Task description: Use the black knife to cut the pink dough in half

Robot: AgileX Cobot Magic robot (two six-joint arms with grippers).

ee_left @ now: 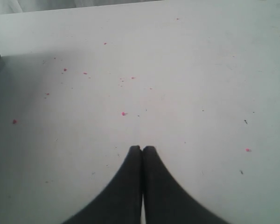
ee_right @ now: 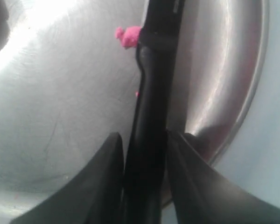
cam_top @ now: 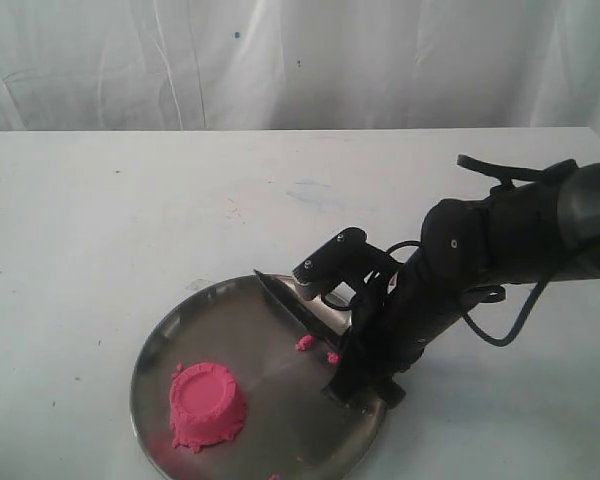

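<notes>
Stage shown: tool grasped, cut not begun. My right gripper (ee_right: pixel 144 144) pinches the handle of the long, slim, all-black knife (cam_top: pixel 298 308), one finger on each side of it, low over the near-right part of the round steel plate (cam_top: pixel 160 345) that sits on the white bench (cam_top: pixel 100 220). The blade lies flat or nearly flat on the plate, pointing away toward its far rim; whether the handle has left the metal I cannot tell from these views. The bright pink dough, a soft mound like a small upturned cup (cam_top: pixel 208 403), stands whole in the plate's near-left part, apart from the blade and unmarked by any cut. A few loose pink crumbs (cam_top: pixel 305 343) lie beside the knife. My left gripper (ee_left: pixel 142 149) is pressed together on nothing over bare bench speckled with pink flecks, and does not appear in the exterior view. Remaining, in my judgement: raise the knife, carry it above the mound's middle, press straight down to the plate, leaving two halves.
</notes>
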